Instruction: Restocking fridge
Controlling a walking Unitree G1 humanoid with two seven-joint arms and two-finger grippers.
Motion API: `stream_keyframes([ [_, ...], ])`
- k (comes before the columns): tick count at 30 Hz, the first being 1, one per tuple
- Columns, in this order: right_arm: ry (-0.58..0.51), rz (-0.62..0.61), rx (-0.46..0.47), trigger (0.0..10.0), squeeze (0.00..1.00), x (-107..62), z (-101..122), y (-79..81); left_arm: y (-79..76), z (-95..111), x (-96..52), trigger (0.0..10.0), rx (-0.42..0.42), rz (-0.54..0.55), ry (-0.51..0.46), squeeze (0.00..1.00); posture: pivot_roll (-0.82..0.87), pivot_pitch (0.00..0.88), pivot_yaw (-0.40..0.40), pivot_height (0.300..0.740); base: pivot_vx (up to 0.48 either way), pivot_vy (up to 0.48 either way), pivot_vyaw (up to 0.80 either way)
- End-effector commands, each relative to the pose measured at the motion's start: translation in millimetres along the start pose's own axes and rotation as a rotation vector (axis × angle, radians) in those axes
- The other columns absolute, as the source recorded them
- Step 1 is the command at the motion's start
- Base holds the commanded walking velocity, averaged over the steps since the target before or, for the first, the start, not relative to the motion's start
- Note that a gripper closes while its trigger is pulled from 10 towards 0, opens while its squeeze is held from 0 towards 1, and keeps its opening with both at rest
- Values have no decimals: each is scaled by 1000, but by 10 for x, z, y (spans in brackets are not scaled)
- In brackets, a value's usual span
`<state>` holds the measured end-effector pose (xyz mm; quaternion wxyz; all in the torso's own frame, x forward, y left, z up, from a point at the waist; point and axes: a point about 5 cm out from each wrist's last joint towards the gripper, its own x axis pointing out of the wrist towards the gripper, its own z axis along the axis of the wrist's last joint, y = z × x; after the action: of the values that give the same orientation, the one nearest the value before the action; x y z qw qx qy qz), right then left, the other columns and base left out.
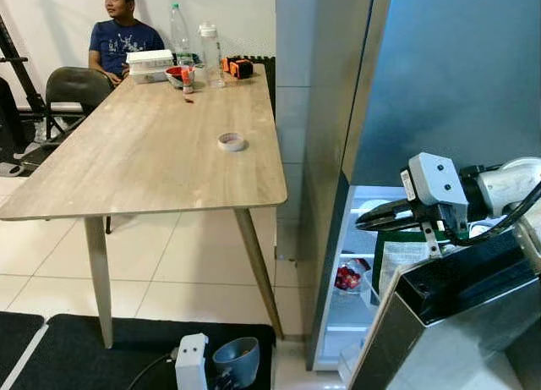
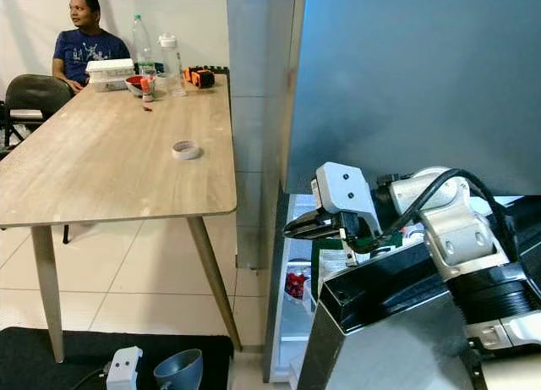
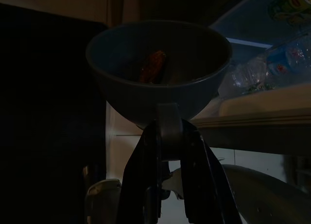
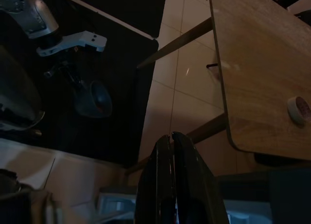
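Blue-grey and rigid, the bowl [image 1: 236, 359] sits at the bottom centre of the left eye frame, pinched by its handle by the left gripper [image 3: 167, 136], whose fingers are closed on it. It looks light and stiff, but something reddish lies inside, so it probably needs to stay level; the handle hold seems adequate though prone to tipping. At centre right, the right gripper [image 2: 308, 227] has its fingers pressed together, holding nothing, in front of the open fridge [image 2: 292, 318] at lower right.
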<state>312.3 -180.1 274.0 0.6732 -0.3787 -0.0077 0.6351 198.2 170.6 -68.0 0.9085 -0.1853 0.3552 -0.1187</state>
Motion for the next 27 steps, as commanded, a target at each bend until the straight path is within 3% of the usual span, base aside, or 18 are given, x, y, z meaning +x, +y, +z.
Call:
stream_keyframes([
  [1,-4,-12,-20,10000,0,-65,61,-28,-3,-30,-3,10000,6,3,20,0,-102,0,-6,740,-240,0,0],
  [12,2,-38,-30,10000,0,-134,96,-49,-18,-30,6,10000,10,-4,24,0,-102,0,-7,740,-259,0,0],
  [14,43,-23,-28,10000,0,-153,63,-30,-21,-30,7,10000,11,-6,25,0,-104,0,-7,740,-270,0,0],
  [16,218,-13,-13,10000,0,-214,-130,-11,-25,-31,9,10000,11,-7,25,0,-104,0,-7,740,-279,0,0],
  [17,218,-13,-13,10000,0,-214,-130,-11,-25,-31,9,10000,11,-7,25,0,-104,0,-7,740,-277,0,0],
  [19,342,-35,1,10000,0,-286,-281,-36,-29,-33,11,10000,11,-8,24,0,-104,0,-7,740,-276,0,0],
  [27,363,-50,1,10000,0,-320,-289,-55,-35,-36,13,10000,8,-10,24,0,-104,0,-11,740,-277,0,0],
])
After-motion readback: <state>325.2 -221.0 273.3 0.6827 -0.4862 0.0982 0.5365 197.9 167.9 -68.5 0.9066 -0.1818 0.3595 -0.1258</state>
